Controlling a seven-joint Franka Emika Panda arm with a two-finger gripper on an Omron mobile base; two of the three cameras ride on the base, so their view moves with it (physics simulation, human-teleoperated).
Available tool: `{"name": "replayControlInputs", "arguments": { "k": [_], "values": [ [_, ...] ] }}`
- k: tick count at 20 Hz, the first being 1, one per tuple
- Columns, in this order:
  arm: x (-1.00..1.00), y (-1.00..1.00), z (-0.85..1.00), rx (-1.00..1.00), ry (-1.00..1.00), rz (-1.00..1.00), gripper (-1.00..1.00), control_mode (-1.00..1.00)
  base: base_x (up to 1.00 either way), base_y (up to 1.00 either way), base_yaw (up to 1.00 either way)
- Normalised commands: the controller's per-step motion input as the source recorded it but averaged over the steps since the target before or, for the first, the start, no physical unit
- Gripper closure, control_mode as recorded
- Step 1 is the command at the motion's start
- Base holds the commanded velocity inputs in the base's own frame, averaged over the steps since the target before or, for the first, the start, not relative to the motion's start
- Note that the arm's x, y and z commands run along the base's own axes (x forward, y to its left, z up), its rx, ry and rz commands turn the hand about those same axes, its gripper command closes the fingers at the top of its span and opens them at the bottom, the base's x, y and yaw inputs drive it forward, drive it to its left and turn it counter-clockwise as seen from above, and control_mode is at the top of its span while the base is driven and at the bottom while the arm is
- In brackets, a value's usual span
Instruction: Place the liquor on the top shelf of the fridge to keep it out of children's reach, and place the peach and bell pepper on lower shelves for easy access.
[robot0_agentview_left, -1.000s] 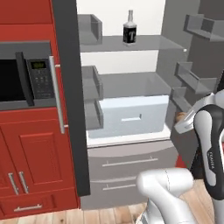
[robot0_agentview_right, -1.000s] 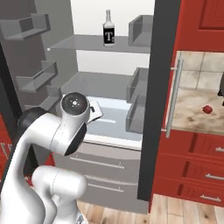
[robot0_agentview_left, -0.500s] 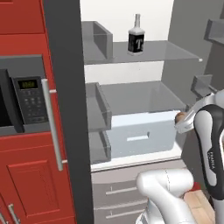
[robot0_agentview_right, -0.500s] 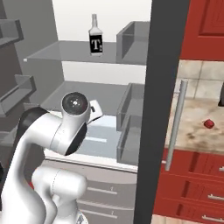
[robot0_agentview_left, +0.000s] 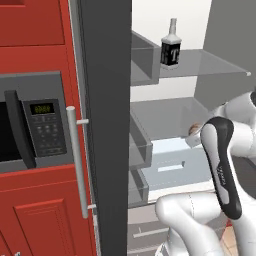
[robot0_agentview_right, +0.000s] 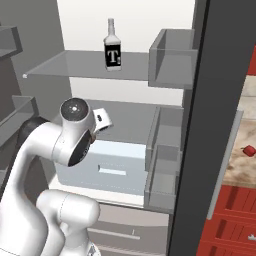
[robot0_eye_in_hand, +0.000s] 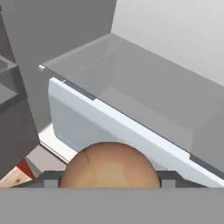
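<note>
The liquor (robot0_agentview_right: 113, 46) stands upright on the top shelf (robot0_agentview_right: 75, 64) of the open fridge (robot0_agentview_left: 107, 125), roughly mid-width, so that part looks done; the step in hand, as I judge it, is setting the peach (robot0_eye_in_hand: 109, 165) on a lower shelf; in the hand view the round orange-tan fruit sits right between the two dark tips of the tool (robot0_eye_in_hand: 109, 177), pressed against them on both sides, so the tool is clamped on the peach; it faces the front edge of the lower glass shelf (robot0_eye_in_hand: 144, 105) that lies over the pale drawer (robot0_agentview_right: 112, 167), with the peach near that front edge and seemingly a little below the level of the glass; from the left base view a sliver of orange shows at the wrist beside the arm's dark forearm, just off the shelf's front right corner; to do this well the arm would want to lift the fruit clear of the shelf's lip, carry it inward well past the front edge, lower it until it rests on the glass, and only then part the tips, since a round fruit let go near the edge may roll out; the bell pepper (robot0_agentview_right: 248, 150) lies on the table to the right of the fridge, not yet moved.
</note>
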Motion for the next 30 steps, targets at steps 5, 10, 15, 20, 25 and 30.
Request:
{"name": "replayControlInputs", "arguments": {
  "k": [5,10,15,20,25,30],
  "values": [
    [0.75,0.18,-0.16,-0.04,0.0,-0.09,1.0,-1.0,0.0,0.0,0.0],
    [0.77,0.0,-0.26,0.0,0.02,-0.05,1.0,-1.0,0.0,0.0,0.0],
    [0.69,-0.11,-0.32,0.0,0.13,0.0,1.0,-1.0,0.0,0.0,0.0],
    [0.7,-0.14,-0.32,0.01,0.09,0.0,1.0,-1.0,0.0,0.0,0.0],
    [0.64,-0.27,-0.47,0.04,0.0,0.0,1.0,-1.0,0.0,0.0,0.0],
    [0.7,-0.21,-0.47,0.03,0.0,0.0,1.0,-1.0,0.0,0.0,0.0]
  ]
}}
